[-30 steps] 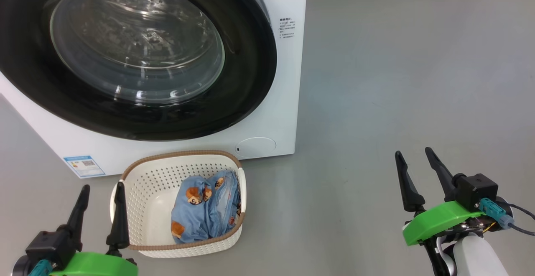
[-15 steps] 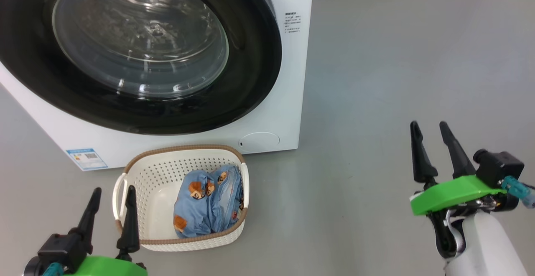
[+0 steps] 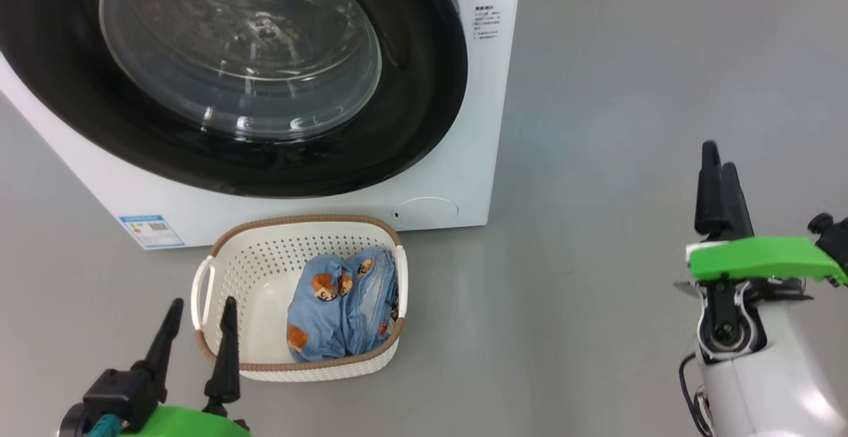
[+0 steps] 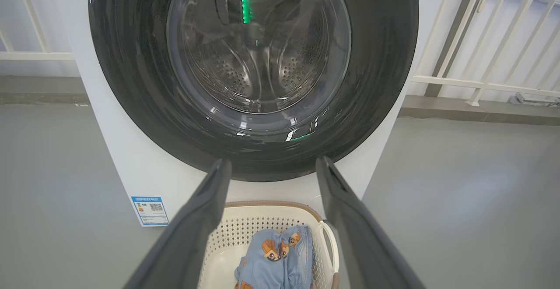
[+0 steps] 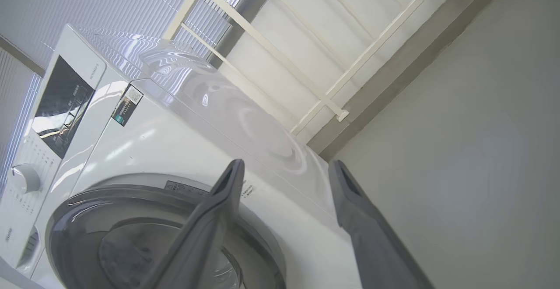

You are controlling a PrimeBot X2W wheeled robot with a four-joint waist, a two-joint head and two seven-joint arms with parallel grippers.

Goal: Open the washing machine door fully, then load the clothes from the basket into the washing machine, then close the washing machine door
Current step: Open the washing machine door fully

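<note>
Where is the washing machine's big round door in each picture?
Head view: the washing machine door fills the top left, above the basket.
Left wrist view: the door is top middle, above the basket.
Right wrist view: the door is bottom left, tilted.
Shared landmark: the white washing machine front around it.

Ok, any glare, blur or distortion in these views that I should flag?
Head view: even light, sharp, only soft highlights on the washing machine door glass. Left wrist view: a green glint reflects in that glass, otherwise clear. Right wrist view: the picture is tilted, with rippled reflections across the glossy top of the washing machine.
</note>
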